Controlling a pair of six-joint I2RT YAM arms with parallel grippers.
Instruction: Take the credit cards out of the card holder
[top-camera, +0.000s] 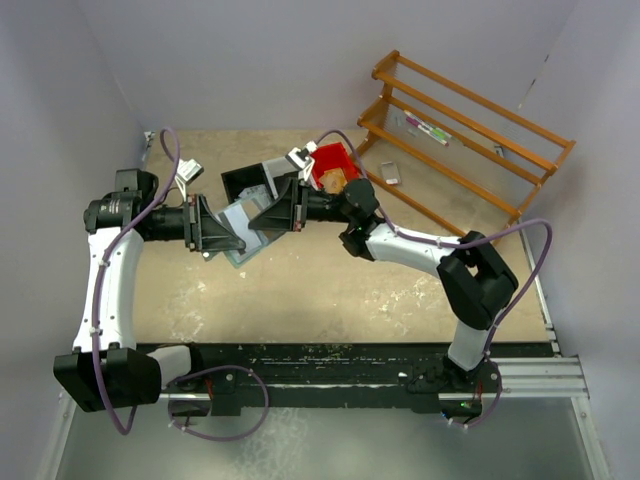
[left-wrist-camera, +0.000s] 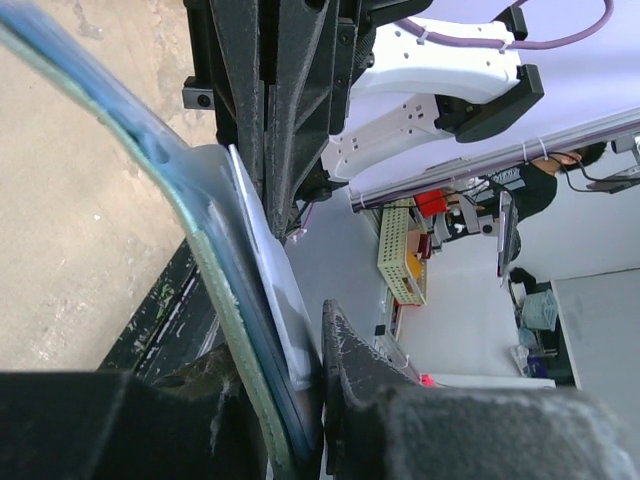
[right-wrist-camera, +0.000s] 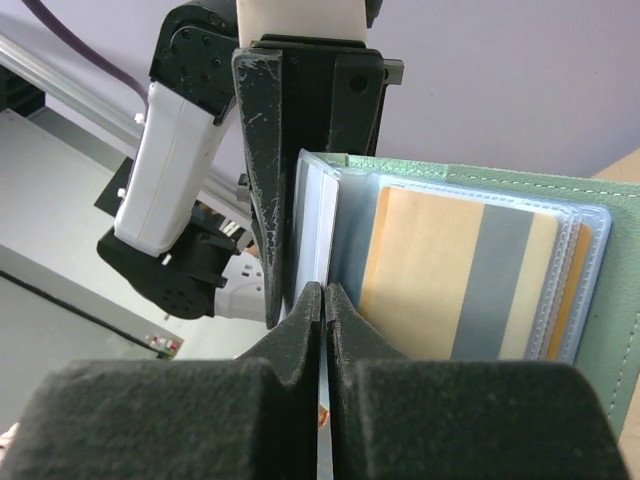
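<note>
Stiff, slick plastic, probably: pinches the credit cards' (right-wrist-camera: 325, 230) bare white edge tight in the right fingers (right-wrist-camera: 290, 350), clamps the floppy card holder (right-wrist-camera: 615, 340) in the closed left fingers (left-wrist-camera: 350, 350), aloft near the red bin (top-camera: 330, 160).

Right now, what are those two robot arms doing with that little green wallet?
They are holding it between them. The left hand is clamped on the cover of the mint-green card holder, which is open. The right hand is pinched shut on the edge of a white card that is not out yet. A tan-orange card with a grey stripe sits in its clear pocket, untouched.
</note>
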